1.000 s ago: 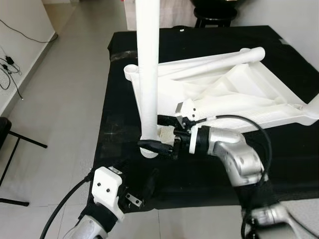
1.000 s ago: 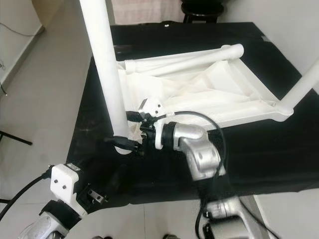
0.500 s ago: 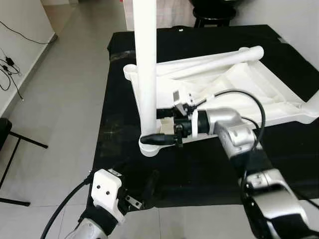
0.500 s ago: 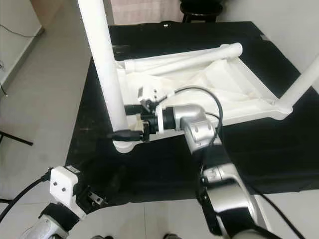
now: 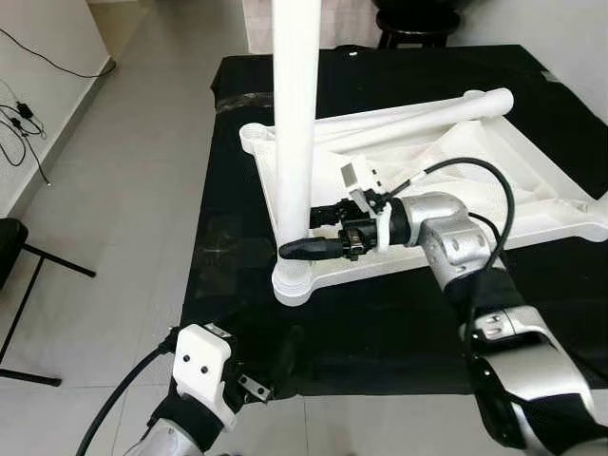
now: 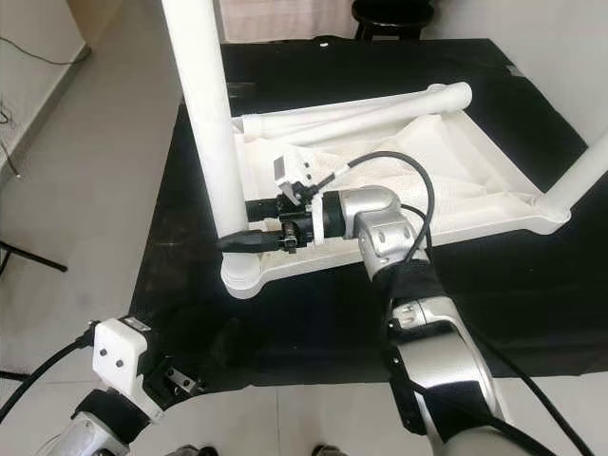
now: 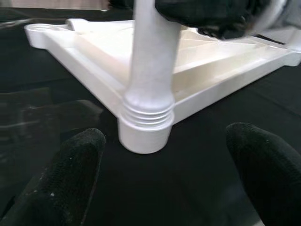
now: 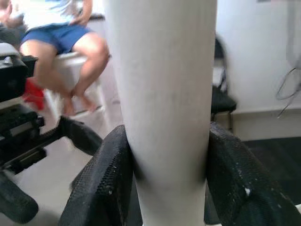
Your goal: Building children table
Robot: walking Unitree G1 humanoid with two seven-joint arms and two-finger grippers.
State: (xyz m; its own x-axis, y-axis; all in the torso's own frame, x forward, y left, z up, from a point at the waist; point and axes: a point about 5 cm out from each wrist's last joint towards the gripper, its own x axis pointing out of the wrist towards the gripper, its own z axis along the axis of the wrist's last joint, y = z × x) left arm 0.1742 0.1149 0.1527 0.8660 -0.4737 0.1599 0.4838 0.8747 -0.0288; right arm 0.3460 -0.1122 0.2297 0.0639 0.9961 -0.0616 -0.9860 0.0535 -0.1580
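Observation:
The white table top [image 5: 494,161] lies upside down on a black cloth [image 5: 380,323]. A white leg [image 5: 294,114] stands upright in its near left corner socket [image 5: 293,285], with thread [image 7: 148,113] showing above the socket. My right gripper [image 5: 306,231] is shut on this leg just above the socket, its fingers [image 8: 99,183] pressed on both sides of the leg [image 8: 162,103]. My left gripper [image 7: 160,188] is open and low at the cloth's near edge, facing the socket, with nothing between its fingers. A second leg [image 5: 408,114] lies across the top. Another leg [image 6: 584,176] stands at the right corner.
A black stool [image 5: 418,19] stands beyond the cloth's far edge. Cables [image 5: 24,123] run along the wall on the left, and a black stand [image 5: 38,266] sits on the grey floor. A seated person [image 8: 66,52] is in the background of the right wrist view.
My right gripper now grips the leg a little higher above the corner socket, and the leg stands straighter. The left arm has stayed in place.

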